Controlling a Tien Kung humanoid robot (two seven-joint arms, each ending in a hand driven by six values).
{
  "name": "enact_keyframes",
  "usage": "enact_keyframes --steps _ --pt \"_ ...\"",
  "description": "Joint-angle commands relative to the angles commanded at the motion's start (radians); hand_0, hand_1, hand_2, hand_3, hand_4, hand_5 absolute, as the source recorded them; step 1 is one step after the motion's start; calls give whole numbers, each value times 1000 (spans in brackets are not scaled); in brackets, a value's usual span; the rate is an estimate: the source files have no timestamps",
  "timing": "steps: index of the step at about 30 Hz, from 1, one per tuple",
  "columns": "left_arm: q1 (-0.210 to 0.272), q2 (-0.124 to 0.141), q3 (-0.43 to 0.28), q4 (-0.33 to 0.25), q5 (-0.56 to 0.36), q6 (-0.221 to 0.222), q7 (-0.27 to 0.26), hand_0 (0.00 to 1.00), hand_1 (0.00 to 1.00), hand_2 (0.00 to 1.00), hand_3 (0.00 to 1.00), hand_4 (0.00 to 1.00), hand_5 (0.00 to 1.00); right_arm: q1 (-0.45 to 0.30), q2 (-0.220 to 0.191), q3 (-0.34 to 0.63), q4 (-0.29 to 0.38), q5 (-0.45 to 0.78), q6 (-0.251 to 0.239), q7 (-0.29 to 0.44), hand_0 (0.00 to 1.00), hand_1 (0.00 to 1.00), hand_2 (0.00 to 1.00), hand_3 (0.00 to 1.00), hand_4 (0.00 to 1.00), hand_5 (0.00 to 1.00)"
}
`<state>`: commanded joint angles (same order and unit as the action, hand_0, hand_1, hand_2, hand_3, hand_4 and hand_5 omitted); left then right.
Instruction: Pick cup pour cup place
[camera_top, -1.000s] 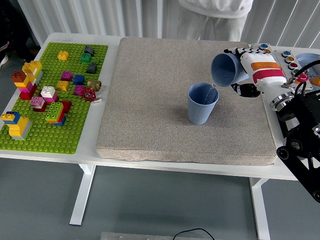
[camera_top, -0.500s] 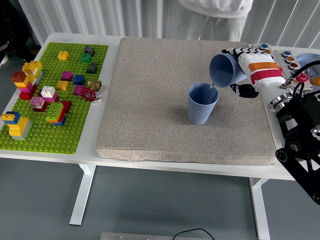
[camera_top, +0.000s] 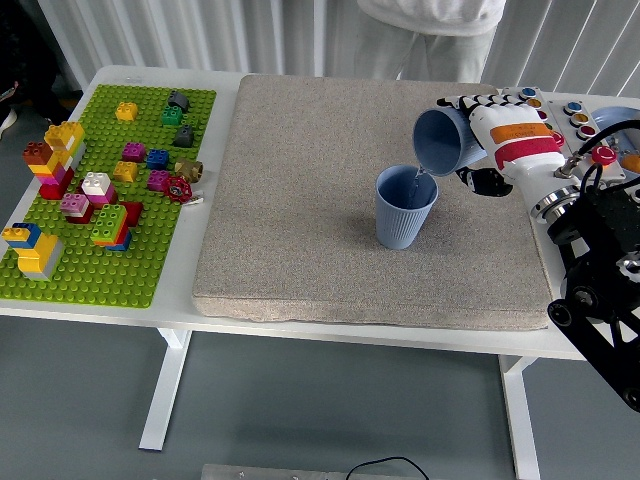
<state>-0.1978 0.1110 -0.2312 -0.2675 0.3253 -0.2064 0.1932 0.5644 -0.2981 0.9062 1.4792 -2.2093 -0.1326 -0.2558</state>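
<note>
Head view: right hand (camera_top: 500, 145) clamps tilted cup (camera_top: 442, 141), mouth pointing left-down, lip directly above upright cup's (camera_top: 405, 207) right rim.

standing cup (camera_top: 405, 207): blue, matt, fine ribs down the side, looks like plastic
tipped cup (camera_top: 443, 141): same blue, matt, smooth inside
right hand (camera_top: 500, 140): shiny white hard plastic, orange and red bands, black finger parts
right arm (camera_top: 600, 275): black, hard, partly shiny, with a bright metal ring
mat (camera_top: 330, 160): grey-brown, rough, speckled like felt or stone
table (camera_top: 140, 315): white, smooth
base plate (camera_top: 90, 265): green plastic, bumpy with studs
bricks (camera_top: 100, 190): shiny plastic in many colours
</note>
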Motion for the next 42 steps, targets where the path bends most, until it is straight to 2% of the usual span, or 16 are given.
enact_keyframes --steps 27,42 --pt "0 2 -2 0 3 0 1 803 840 873 793 522 998 26 -25 -45 1 -35 -14 -8 862 778 702 777 713 37" --pt "4 4 -3 0 5 1 2 803 839 872 791 522 998 67 -85 -112 8 -47 -23 -7 873 777 694 772 710 26"
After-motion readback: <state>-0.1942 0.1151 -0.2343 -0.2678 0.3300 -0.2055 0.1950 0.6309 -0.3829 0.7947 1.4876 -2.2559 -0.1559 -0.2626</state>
